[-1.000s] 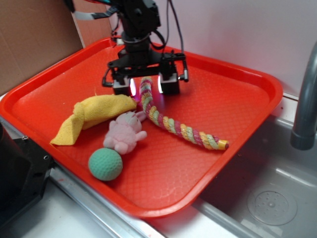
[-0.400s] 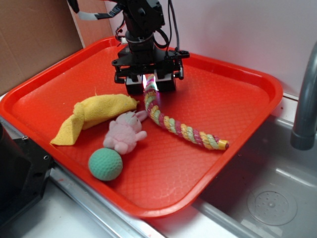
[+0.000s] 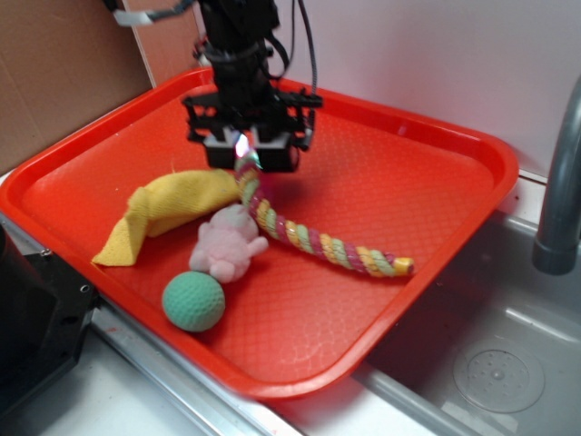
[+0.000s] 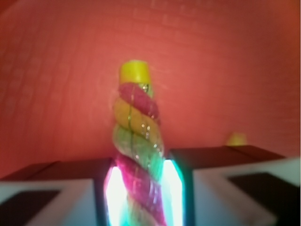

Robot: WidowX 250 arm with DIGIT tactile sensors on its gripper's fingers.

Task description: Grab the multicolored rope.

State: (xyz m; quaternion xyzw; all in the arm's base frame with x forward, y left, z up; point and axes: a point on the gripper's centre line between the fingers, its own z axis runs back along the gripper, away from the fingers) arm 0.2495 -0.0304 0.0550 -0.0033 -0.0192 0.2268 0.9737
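Note:
The multicolored rope is a thick twisted cord of pink, yellow and green strands on the red tray. One end is raised off the tray inside my gripper, whose jaws are shut on it. The other end, with a yellow tip, still rests on the tray at the right. In the wrist view the rope runs up from between my glowing pads to its yellow cap, above the tray floor.
A folded yellow cloth lies left of the rope, touching it near my gripper. A pink plush toy and a green ball sit in front. A grey faucet and a sink are at the right.
The jaws closed on the rope's near end. My gripper then rose and shifted slightly left, lifting that end and drawing the rope a little with it.

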